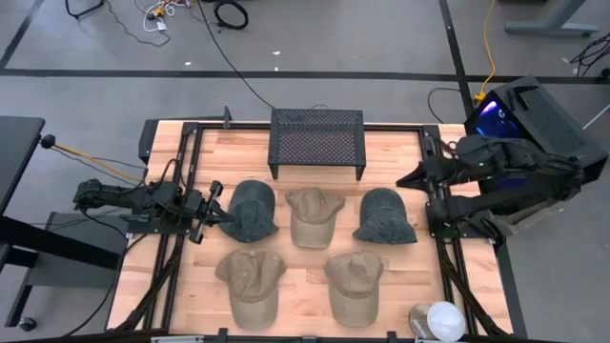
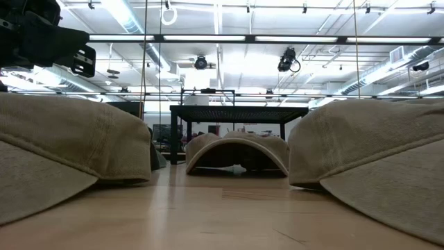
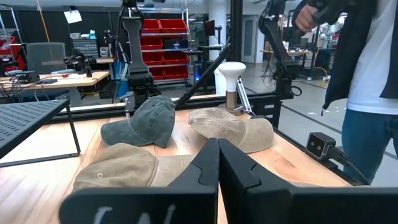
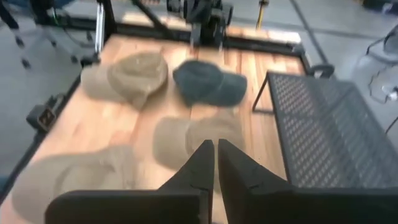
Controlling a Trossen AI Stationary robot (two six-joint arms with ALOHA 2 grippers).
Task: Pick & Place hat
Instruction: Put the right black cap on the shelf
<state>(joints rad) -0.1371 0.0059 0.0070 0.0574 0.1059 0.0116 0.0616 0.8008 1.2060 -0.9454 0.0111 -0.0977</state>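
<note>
Five caps lie crown up on the wooden table (image 1: 191, 295). In the far row are a dark cap (image 1: 253, 210), a tan cap (image 1: 313, 214) and another dark cap (image 1: 384, 216). In the near row are two tan caps (image 1: 252, 281) (image 1: 355, 283). My left gripper (image 1: 225, 213) is shut at the left dark cap's left edge, and I cannot tell whether it touches the cap. Its wrist view (image 3: 217, 163) shows nothing between the fingers. My right gripper (image 1: 400, 181) is shut and empty (image 4: 215, 163). It hovers by the table's right side, beyond the right dark cap.
A black mesh rack (image 1: 316, 141) stands at the table's far middle. A white round-topped object (image 1: 443, 319) sits at the near right corner. A person (image 3: 367, 93) stands beyond the table's near right side. In the low view the two near tan caps (image 2: 62, 146) (image 2: 374, 160) frame the middle cap (image 2: 239, 149).
</note>
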